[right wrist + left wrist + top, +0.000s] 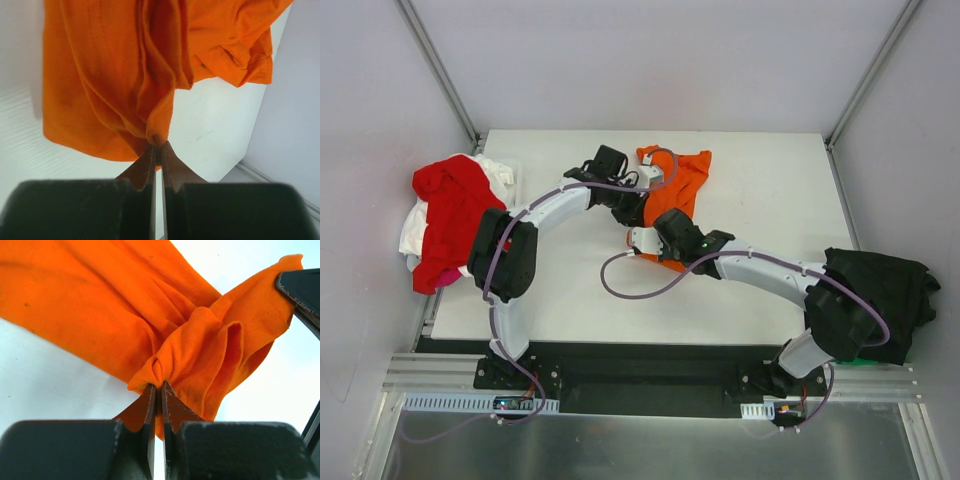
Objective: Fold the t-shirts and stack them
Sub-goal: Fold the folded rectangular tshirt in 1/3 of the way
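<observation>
A bright orange t-shirt (682,185) lies crumpled at the middle back of the white table (760,290). My left gripper (632,208) is shut on a bunched fold of the orange t-shirt (200,350), pinched between its fingertips (156,390). At the shirt's near edge my right gripper (642,243) is shut on another fold of the orange t-shirt (110,75), which hangs from its tips (158,146). A red t-shirt (455,210) lies heaped over a white one (415,232) at the table's left edge. A black t-shirt (885,295) sits at the right edge.
Grey walls and metal posts (438,65) close in the table on three sides. The right arm's purple cable (630,290) loops over the tabletop near the middle. A black base rail (640,375) runs along the near edge.
</observation>
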{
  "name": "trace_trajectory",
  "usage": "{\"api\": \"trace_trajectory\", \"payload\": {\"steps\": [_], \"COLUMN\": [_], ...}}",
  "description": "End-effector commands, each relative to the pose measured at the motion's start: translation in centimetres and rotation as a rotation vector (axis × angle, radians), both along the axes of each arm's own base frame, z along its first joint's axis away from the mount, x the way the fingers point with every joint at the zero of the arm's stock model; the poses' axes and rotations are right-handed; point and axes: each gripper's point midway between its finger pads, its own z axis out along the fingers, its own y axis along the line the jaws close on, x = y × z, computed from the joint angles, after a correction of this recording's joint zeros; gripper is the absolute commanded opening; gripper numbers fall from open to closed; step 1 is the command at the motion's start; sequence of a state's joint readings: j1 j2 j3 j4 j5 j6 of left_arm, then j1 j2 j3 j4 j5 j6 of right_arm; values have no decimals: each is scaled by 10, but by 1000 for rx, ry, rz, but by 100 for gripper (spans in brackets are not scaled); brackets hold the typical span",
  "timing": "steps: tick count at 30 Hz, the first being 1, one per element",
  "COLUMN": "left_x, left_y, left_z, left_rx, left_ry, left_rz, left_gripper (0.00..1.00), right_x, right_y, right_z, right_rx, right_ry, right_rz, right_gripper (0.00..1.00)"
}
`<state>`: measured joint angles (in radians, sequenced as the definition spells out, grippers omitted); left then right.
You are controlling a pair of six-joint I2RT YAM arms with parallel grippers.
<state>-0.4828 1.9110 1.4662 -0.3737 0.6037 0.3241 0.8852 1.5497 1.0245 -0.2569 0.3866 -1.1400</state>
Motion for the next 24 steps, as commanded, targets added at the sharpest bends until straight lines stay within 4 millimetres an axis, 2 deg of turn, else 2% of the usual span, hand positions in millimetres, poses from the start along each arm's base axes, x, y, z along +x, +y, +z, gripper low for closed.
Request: {"api": "trace_trajectory", "payload": {"steps": [1, 6, 14, 24], "left_x": [5, 15, 39, 60], "left_y": [-5, -7, -6, -3], "left_z": [15, 13, 10, -2], "left_rx": [-32, -30, -34, -23], "left_ry": [6, 5, 6, 28], "left_rz": [-32, -29, -7, 18], "left_gripper": [0, 0, 0, 3], "right_x": [26, 44, 68, 111], "right_y": [16, 19, 15, -2], "right_z": [26, 29, 8, -8], "right_rx": [60, 65, 36, 29], "right_ry": [-59, -69, -45, -41], "right_rz": [17, 7, -9, -77], "right_gripper": [1, 1, 1, 1]}}
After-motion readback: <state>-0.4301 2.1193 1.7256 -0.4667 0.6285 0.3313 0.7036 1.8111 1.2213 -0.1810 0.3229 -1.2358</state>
